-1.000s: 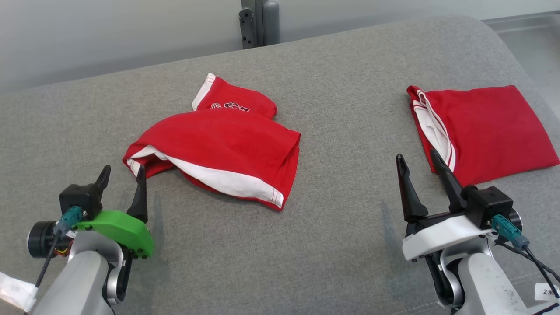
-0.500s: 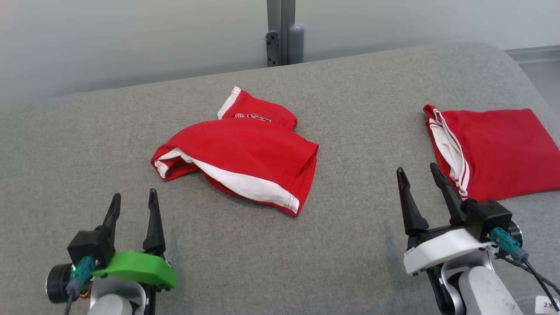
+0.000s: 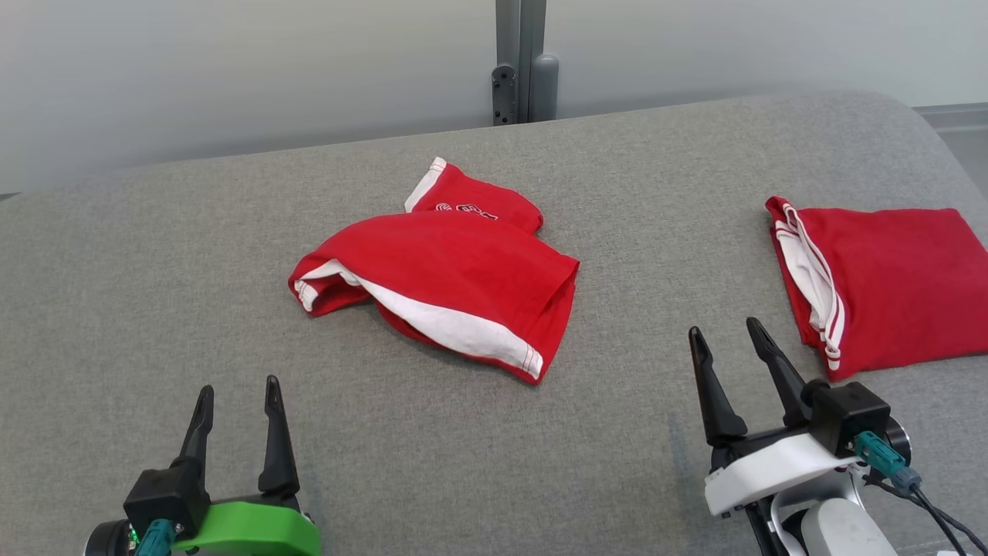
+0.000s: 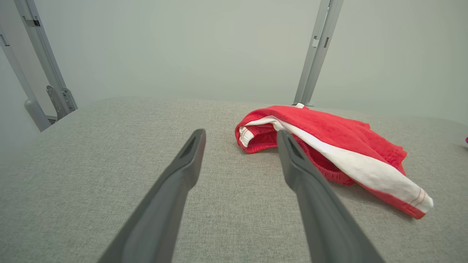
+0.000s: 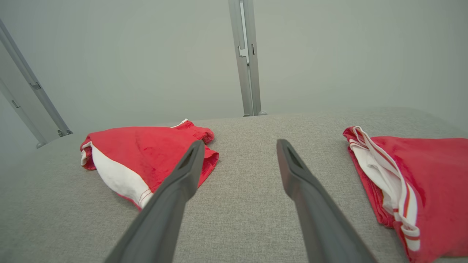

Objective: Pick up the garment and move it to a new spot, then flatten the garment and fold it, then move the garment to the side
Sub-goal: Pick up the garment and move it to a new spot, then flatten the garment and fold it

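Crumpled red garment (image 3: pixel 448 278), white trim: lies bunched and unflattened at the middle of the grey fabric-covered tabletop (image 3: pixel 154 270).

Left tool (image 3: pixel 238 384): fingers spread, nothing between them. It sits on the near side of the garment and off to its left, well apart. In the left wrist view the garment's cuffed end lies ahead, toward the right-hand finger.

Right tool (image 3: pixel 724 327): fingers spread, empty, nearer than the garment and to its right, apart from it.

Folded red cloth (image 3: pixel 903 286): lies flat, near the right tool's outer side.

Head looks down; wrists low, forward (sharing crumpled garment (image 3: pixel 463 270)).
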{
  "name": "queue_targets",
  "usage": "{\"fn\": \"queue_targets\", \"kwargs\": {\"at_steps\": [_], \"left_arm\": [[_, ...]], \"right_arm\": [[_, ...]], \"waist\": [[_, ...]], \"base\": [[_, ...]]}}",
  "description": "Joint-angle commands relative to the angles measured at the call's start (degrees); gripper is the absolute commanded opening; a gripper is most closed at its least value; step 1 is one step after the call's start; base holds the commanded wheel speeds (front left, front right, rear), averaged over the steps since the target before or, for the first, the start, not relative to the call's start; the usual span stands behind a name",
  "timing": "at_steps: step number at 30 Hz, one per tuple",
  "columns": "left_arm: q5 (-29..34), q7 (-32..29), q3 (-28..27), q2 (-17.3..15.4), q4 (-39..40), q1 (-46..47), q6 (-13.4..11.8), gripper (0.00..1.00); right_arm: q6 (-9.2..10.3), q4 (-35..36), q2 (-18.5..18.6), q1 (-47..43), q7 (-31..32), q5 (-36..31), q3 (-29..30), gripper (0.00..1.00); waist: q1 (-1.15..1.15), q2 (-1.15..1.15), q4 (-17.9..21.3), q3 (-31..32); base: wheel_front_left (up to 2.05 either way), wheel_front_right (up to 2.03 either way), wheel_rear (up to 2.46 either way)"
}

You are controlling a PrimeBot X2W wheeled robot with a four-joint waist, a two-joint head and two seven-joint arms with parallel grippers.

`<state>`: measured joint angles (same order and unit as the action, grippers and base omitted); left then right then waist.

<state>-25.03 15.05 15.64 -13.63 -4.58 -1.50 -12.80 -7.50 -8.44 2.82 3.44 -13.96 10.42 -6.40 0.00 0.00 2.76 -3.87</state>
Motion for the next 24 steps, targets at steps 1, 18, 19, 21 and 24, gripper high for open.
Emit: {"fn": "queue_targets", "kwargs": {"at_steps": [1,18,19,21,24], "left_arm": [[0.53,0.15,-0.65,0.40,-0.28,-0.97,0.27,1.00],[3.32,0.16,-4.17,3.30,-1.98,-1.20,3.25,1.00],[3.50,0.16,-4.25,3.38,-2.05,-1.15,3.38,1.00],[3.69,0.16,-4.36,3.65,-2.16,-0.91,3.68,1.00],[4.15,0.16,-4.32,3.98,-2.09,-0.17,3.93,1.00]], "right_arm": [[0.01,-0.31,0.15,-0.90,-0.38,0.27,-0.12,1.00],[0.02,-1.46,0.15,0.27,-0.69,0.27,-0.16,1.00],[0.01,-1.45,0.15,0.30,-0.73,0.26,-0.10,1.00],[0.01,-1.35,0.15,0.32,-0.71,0.23,-0.03,1.00],[0.01,-1.64,0.13,0.85,-0.51,1.00,-0.92,1.00]], "waist": [[0.00,0.00,-0.15,0.23],[0.00,0.00,-1.04,0.17],[0.00,0.00,-1.17,0.13],[0.00,0.00,-1.57,-0.03],[0.00,0.00,-2.67,-0.64]], "base": [[0.00,0.00,0.00],[0.00,0.00,0.00],[0.00,0.00,0.00],[0.00,0.00,0.00],[0.00,0.00,0.00]]}}
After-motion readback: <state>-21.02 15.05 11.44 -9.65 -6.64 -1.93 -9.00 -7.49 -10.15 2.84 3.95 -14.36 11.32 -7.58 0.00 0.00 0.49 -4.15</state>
